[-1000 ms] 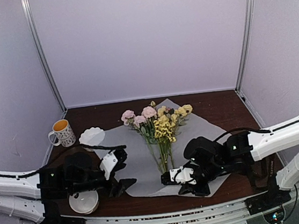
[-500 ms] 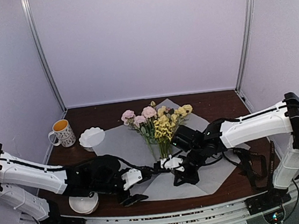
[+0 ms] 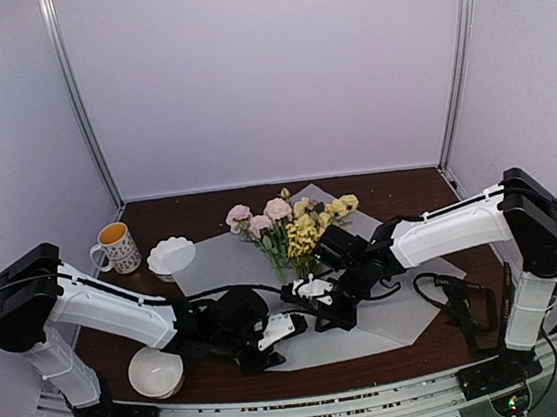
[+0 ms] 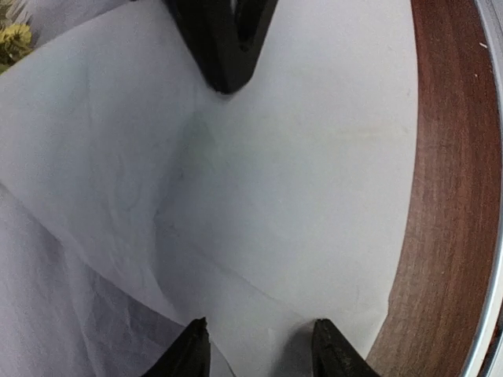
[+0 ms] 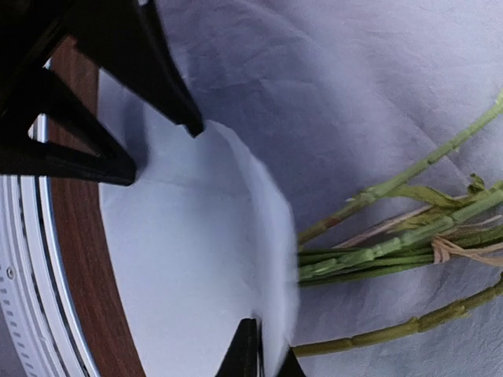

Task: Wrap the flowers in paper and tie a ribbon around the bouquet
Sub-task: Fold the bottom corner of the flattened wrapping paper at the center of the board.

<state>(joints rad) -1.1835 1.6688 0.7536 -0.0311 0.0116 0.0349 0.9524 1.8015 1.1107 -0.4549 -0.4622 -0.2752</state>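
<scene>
Paper [image 3: 230, 264]: spread on table, near edge folded up toward the stems.
Flowers [image 3: 296, 229]: lying on paper's middle, unwrapped.
Right gripper [image 5: 263, 360]: pinched closed on paper's raised fold.
Left gripper [image 4: 259, 353]: jaws partly spread over paper's near edge, apparently clamping nothing.
Wrapping barely begun; tying not yet done.

The counter [image 3: 408, 194] was dark brown wood. A large frosted white paper [image 3: 230, 264] lay across its middle, set cornerwise, with one corner pointing to the rear and its near side stopping short of the front edge (a strip of bare wood showed between). At the back left stood a speckled mug [image 3: 117, 247] with an orange inside, with a fluted white dish [image 3: 171, 254] just beside it. A plain white bowl [image 3: 155, 376] sat near the front left edge.
</scene>
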